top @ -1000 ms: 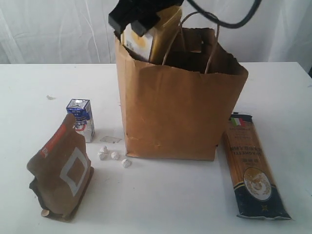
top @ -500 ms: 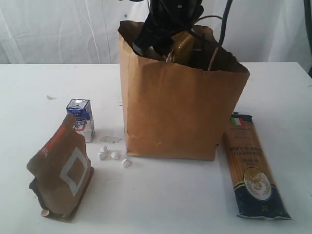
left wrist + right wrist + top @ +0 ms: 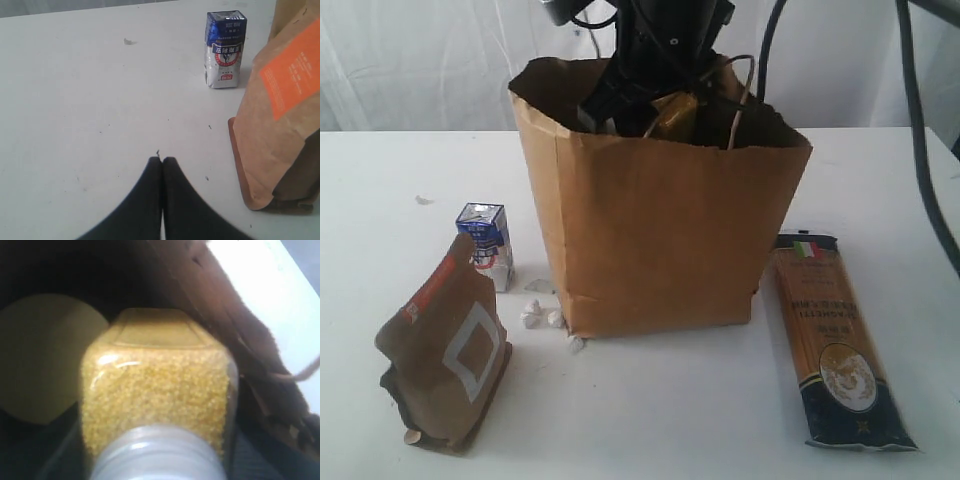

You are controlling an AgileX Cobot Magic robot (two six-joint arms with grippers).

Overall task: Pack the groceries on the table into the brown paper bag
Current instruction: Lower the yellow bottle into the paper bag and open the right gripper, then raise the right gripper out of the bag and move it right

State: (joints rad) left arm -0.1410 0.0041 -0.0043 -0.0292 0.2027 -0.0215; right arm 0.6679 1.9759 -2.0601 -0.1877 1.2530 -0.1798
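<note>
Grain bottle is hanging in the bag's mouth while three groceries are waiting outside.
The left claw (image 3: pixel 161 165) is sitting pressed together and empty over the white table (image 3: pixel 650 410), near the brown pouch with orange label (image 3: pixel 445 350) and the small blue-white carton (image 3: pixel 485 243). The tall kraft paper bag (image 3: pixel 650 240) is standing open. The right claw (image 3: pixel 655 105), apparently clamped on the yellow-grain bottle with white cap (image 3: pixel 155 390), is holding it upright beside a gold-lidded jar (image 3: pixel 45 355). The long pasta pack (image 3: pixel 835 345) is lying flat.

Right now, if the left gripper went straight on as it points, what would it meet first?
From the left gripper, probably the flat white tabletop; the small blue-white carton and the brown pouch with orange label stand to one side. Depth is unclear.
</note>
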